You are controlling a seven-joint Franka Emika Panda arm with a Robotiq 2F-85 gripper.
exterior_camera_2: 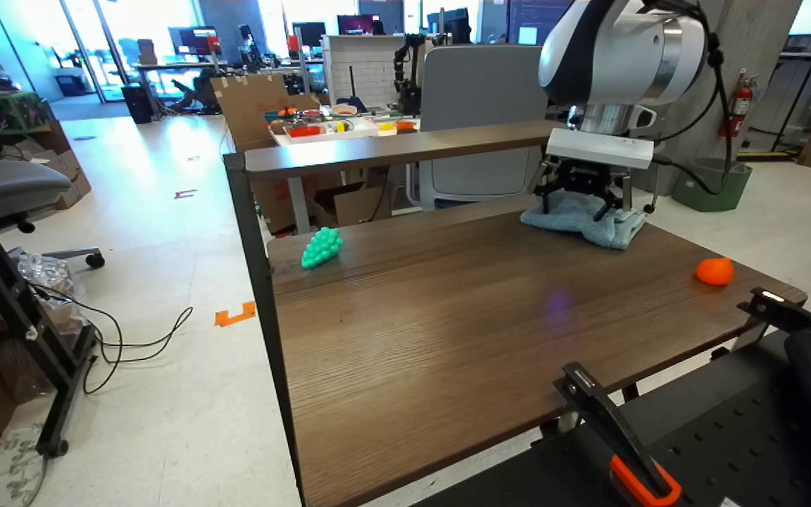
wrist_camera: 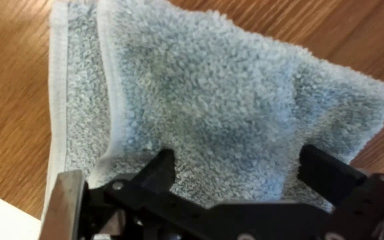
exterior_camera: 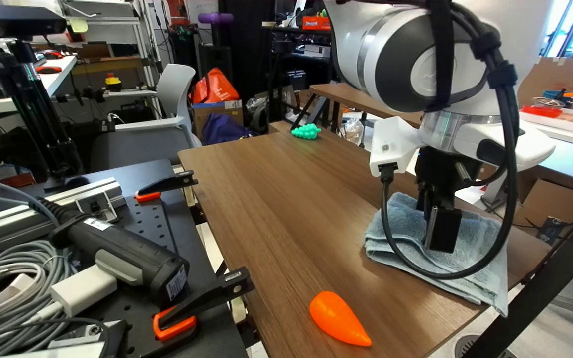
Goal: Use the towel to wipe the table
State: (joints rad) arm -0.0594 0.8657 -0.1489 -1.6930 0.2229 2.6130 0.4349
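Observation:
The towel [exterior_camera: 480, 233], pale blue-grey and folded, lies rumpled by the edge of the brown wood-grain table [exterior_camera: 286, 199]. One corner hangs past that edge in an exterior view. My gripper [wrist_camera: 237, 160] points down over the cloth with its jaws wide apart. In the wrist view, one fingertip [wrist_camera: 165, 166] is at left and the other at right, with towel surface spread beneath and between them. Both tips are down at cloth level; whether they press into it I cannot tell. The gripper [exterior_camera_2: 573, 210] also stands above the towel [exterior_camera_2: 574, 220] in an exterior view.
An orange carrot-like toy [exterior_camera: 338, 318] lies near the towel on the tabletop. A green bumpy toy [exterior_camera_2: 321, 248] sits at the far end. Black clamps [exterior_camera: 207, 298] grip the side next to a dark bench [exterior_camera: 152, 223]. A raised shelf [exterior_camera_2: 391, 149] runs along the back edge.

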